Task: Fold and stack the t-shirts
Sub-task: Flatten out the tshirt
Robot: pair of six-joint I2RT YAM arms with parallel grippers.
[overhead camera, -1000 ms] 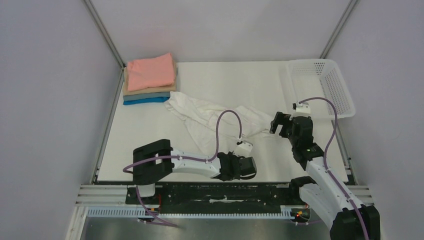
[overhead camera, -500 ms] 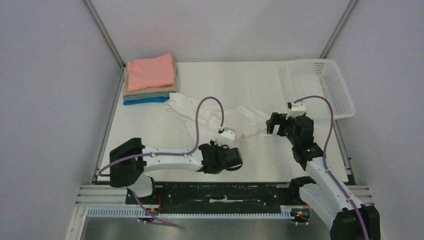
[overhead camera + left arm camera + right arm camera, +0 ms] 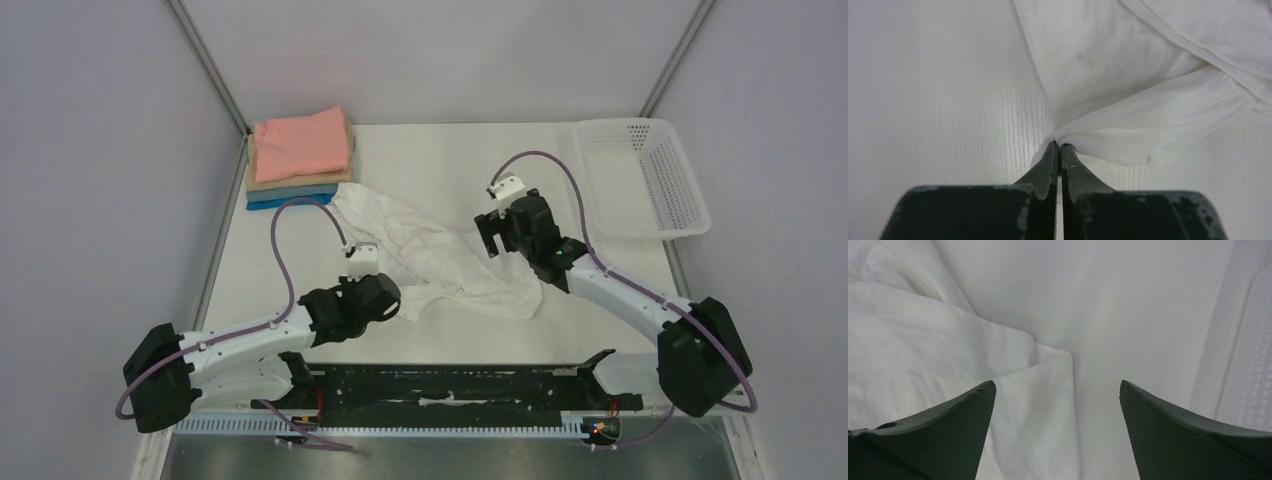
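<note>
The white t-shirt (image 3: 440, 262) lies crumpled and spread across the middle of the table. My left gripper (image 3: 392, 298) is at its near left edge. In the left wrist view the jaws are shut (image 3: 1059, 145) on a bunched fold of the white shirt (image 3: 1128, 75). My right gripper (image 3: 489, 238) is open and empty above the shirt's far right part. Its wrist view shows a cloth corner (image 3: 1048, 370) between the spread fingers. The folded stack sits at the far left, salmon pink (image 3: 300, 143) on top, then tan and grey-blue, with bright blue (image 3: 290, 201) at the bottom.
A white mesh basket (image 3: 640, 170) stands at the far right corner, and its wall shows in the right wrist view (image 3: 1253, 365). The white shirt's far left end touches the folded stack. Enclosure walls close both sides. The black rail (image 3: 450, 385) runs along the near edge.
My left gripper has swung left from the near middle to the shirt's near left edge. My right gripper has moved left and away from the basket to above the shirt. The shirt now spreads toward the near right.
</note>
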